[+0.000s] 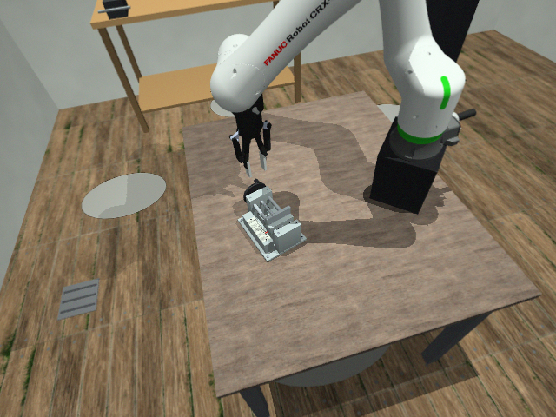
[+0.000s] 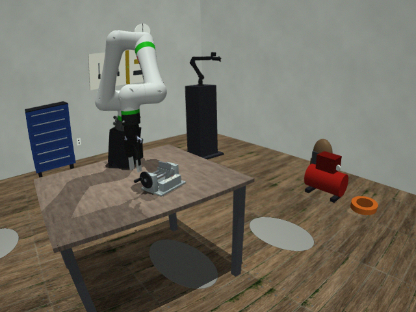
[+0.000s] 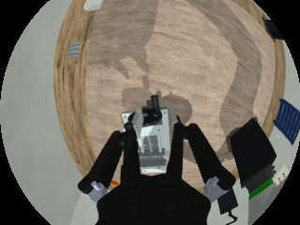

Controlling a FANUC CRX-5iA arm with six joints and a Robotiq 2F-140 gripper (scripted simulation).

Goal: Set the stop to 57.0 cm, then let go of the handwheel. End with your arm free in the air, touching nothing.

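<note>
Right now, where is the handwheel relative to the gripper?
In the top view the handwheel sits at the stop fixture's end, just below the gripper, whose part-open fingers hang above it, not touching.

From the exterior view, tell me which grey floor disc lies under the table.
The darker grey disc, shaded between the table legs. The lighter disc lies right of the table in the open, and a third is cut off at the left edge.

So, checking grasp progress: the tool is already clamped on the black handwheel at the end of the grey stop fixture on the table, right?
Not clamped. The tool hangs partly open above the black handwheel at the end of the grey stop fixture on the table, touching nothing; the top and exterior views show the gap.
</note>
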